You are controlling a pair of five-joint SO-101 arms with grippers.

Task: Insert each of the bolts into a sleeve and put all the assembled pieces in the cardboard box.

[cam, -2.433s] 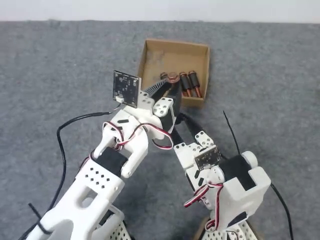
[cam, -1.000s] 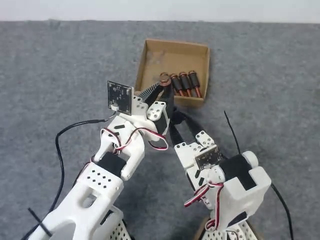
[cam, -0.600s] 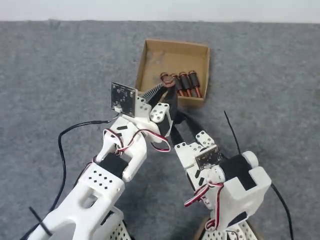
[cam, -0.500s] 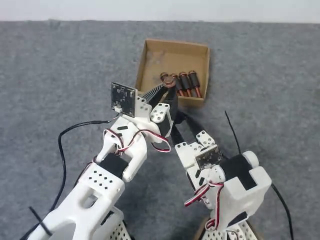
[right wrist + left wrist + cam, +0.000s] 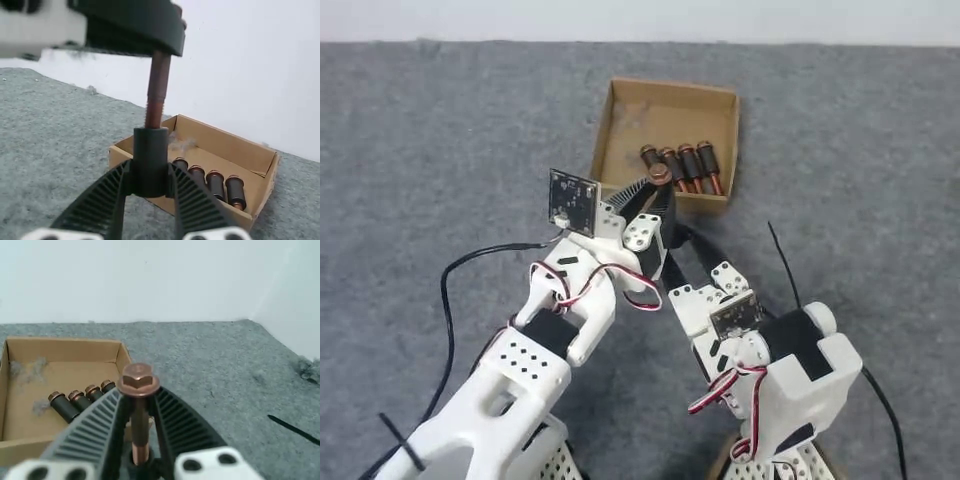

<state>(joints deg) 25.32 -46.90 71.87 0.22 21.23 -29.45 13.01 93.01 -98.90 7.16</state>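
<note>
On the grey desk (image 5: 440, 150) the cardboard box (image 5: 665, 118) sits at the upper centre of the high view, with four assembled pieces (image 5: 680, 168) lying along its lower wall. Just below it the left claw (image 5: 136, 392) clamps the upright bolt (image 5: 136, 382) under its head. The bolt's tip is at the mouth of the sleeve (image 5: 150, 150), which the right claw (image 5: 150, 170) grips round its middle. Both parts look small, stiff and smooth, so a firm, square hold seems wise.
</note>
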